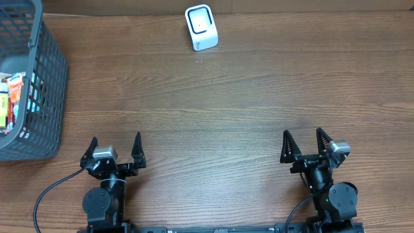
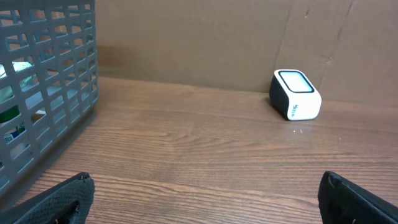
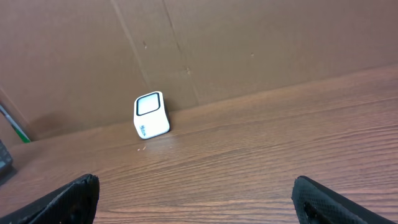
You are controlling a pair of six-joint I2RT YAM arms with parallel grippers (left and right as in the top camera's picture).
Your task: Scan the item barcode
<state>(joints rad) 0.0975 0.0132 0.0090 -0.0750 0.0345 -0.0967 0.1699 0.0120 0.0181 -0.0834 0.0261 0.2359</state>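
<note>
1. Several small packs (orange, yellow and teal bits showing) lie inside the grey mesh basket at the far-left of the table. They are too small and too hidden by the grid to tell any barcode.
2. Basket is cut off by the left edge of the overhead view. The left wrist cam has its wall close on the left, w/ packs visible thru the mesh.
3. White scanner w/ a dark-framed window on top stands near the table's far edge, approx. centre, well apart from the basket.
4. Left gripper is at the near edge, left side, w/ jaws spread wide, holding nothing, fingers pointing toward the far edge.
5. Right gripper is at the near edge, right side, also spread wide and empty.
6. Both grippers are well apart from the scanner, w/ bare wood-grain tabletop between.
7. Brown cardboard wall stands behind the scanner in both wrist views.
</note>
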